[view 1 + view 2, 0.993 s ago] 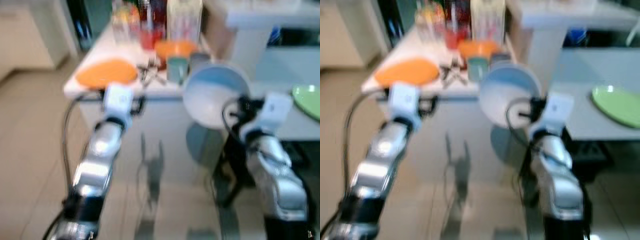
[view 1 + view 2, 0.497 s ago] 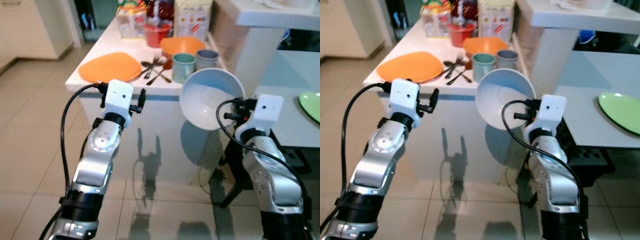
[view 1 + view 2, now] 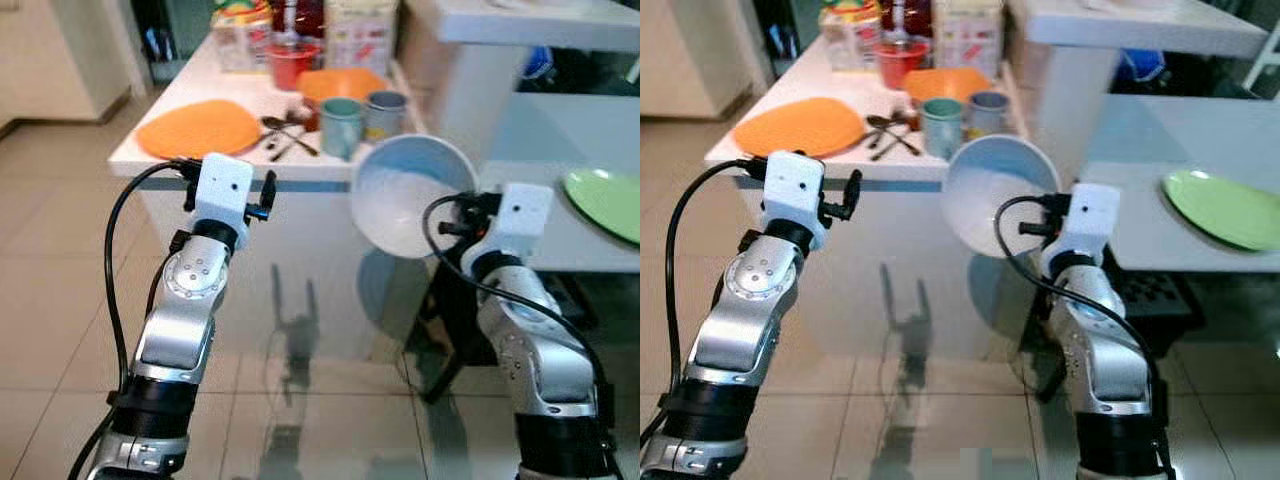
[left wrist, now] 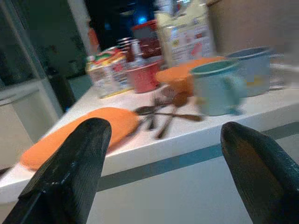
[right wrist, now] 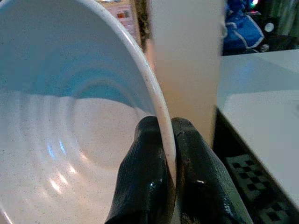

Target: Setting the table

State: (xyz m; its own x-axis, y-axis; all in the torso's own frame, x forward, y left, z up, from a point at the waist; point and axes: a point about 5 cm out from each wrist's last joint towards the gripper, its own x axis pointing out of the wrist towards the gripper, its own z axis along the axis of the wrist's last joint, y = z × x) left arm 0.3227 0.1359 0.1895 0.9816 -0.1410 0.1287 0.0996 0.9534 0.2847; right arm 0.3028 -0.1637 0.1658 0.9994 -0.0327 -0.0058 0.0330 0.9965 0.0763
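Change: bowl [image 3: 412,205] shifts slightly lower-left in view as the camera moves.
Bowl: tilted on edge, hollow facing the robot, beside the worktop [image 3: 190,160].
Right tool [image 5: 169,154]: pinching the bowl's rim.
Left tool [image 4: 163,154]: open, empty.
Behind: mugs [image 3: 341,127], cutlery [image 3: 285,135], orange plate [image 3: 198,127].

Up on the head, the two eye views look forward and down over both silver arms toward the white counter [image 3: 200,150] at the upper left of the frame and the grey table [image 3: 1200,160] at the upper right, the right eye's picture sitting slightly offset from the left's. The left wrist view peers low and close along the counter edge, sharing the teal cup [image 4: 217,86] and the orange plate [image 3: 198,127] with the head views. The right wrist view sits tight against the white bowl [image 5: 70,121], which the head views see from farther off, centre frame.
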